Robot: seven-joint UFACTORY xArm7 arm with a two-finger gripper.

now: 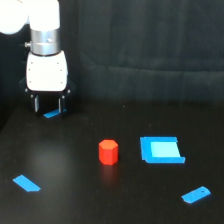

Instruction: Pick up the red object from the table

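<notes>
The red object (108, 152) is a small red-orange hexagonal block. It stands upright on the black table (75, 205) near the middle of the exterior view. My gripper (48, 106) hangs from the white arm at the upper left, well away from the block, up and to the exterior view's left of it. Its two dark fingers stand apart, so it is open, and nothing is clamped between them. A small flat blue piece (51, 114) lies just under the fingertips.
A larger blue square piece (161, 150) lies just to the exterior view's right of the red block. A flat blue strip (26, 183) lies at the front left and another (196, 195) at the front right. A dark curtain hangs behind the table.
</notes>
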